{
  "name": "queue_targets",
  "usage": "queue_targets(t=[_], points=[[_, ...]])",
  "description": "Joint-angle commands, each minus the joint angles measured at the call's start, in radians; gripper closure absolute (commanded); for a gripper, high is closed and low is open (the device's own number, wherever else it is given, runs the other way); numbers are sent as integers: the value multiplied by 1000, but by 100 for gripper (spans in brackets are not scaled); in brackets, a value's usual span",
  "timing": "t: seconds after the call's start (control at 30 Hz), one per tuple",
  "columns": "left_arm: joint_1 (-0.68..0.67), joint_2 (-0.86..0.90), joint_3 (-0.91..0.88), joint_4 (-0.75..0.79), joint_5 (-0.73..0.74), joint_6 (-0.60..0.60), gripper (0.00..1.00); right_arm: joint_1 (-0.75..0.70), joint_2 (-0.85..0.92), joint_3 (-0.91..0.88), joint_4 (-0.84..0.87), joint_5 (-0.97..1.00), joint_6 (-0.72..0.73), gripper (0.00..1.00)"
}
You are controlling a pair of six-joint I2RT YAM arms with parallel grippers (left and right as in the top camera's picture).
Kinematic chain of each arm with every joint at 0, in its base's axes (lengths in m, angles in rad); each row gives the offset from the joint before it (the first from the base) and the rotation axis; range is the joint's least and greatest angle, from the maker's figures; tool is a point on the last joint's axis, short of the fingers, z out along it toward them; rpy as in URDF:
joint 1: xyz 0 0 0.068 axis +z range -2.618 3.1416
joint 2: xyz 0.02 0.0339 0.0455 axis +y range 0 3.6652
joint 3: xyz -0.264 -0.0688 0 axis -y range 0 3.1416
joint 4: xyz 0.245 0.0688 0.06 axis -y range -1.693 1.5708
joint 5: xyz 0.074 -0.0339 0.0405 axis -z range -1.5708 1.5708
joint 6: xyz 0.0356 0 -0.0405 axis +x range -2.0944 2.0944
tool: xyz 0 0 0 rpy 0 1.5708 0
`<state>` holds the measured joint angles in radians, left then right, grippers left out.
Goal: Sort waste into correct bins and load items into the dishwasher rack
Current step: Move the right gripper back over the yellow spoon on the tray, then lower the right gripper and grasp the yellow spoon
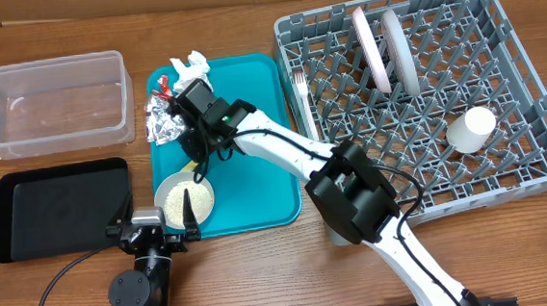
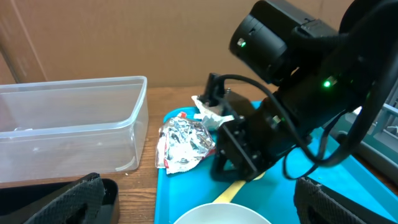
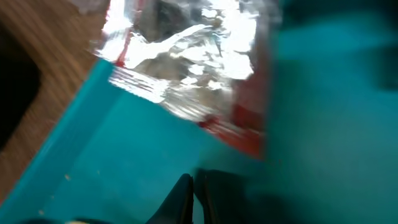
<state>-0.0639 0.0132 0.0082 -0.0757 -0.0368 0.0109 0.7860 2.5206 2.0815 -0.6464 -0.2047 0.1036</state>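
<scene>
A small pale bowl (image 1: 182,199) holding rice-like grains sits at the front left of the teal tray (image 1: 251,106). A silver-and-red foil wrapper (image 1: 162,118) and a crumpled white napkin (image 1: 190,66) lie at the tray's back left. The wrapper also shows in the left wrist view (image 2: 183,143) and the right wrist view (image 3: 186,59). A yellow utensil (image 2: 239,186) lies under my right gripper (image 1: 195,157), which is shut low over the tray (image 3: 198,193); nothing shows between its fingers. My left gripper (image 1: 158,217) is open and empty, held well above the table.
The clear tub (image 1: 48,101) stands at the back left, with the black tray (image 1: 60,208) in front of it. The grey rack (image 1: 534,154) on the right holds two upright plates (image 1: 387,47) and a white cup (image 1: 472,129). A white fork (image 1: 300,88) lies at the rack's left edge.
</scene>
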Motion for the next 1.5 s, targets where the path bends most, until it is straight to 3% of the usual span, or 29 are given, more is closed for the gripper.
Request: queue_targets(t=[0.0,0.47,0.77,0.9,1.2,1.47], points=[[3,-8,-3,2,5,9,0,-49,-33,-5,-54,100,-6,90],[3,-8,-3,2,5,9,0,-98,-135,-5,-293,91,-79,85],[3,-8,-3,2,5,9,0,-98,-151,-5,-343,16,-158,53],[3,-8,-3,2,5,9,0,-98,-151,-5,-340,15,-161,55],[3,-8,-3,2,5,9,0,-98,-149,-13,-298,-45,-160,69],[3,-8,-3,2,5,9,0,-120,-149,-61,-279,-58,-156,69]])
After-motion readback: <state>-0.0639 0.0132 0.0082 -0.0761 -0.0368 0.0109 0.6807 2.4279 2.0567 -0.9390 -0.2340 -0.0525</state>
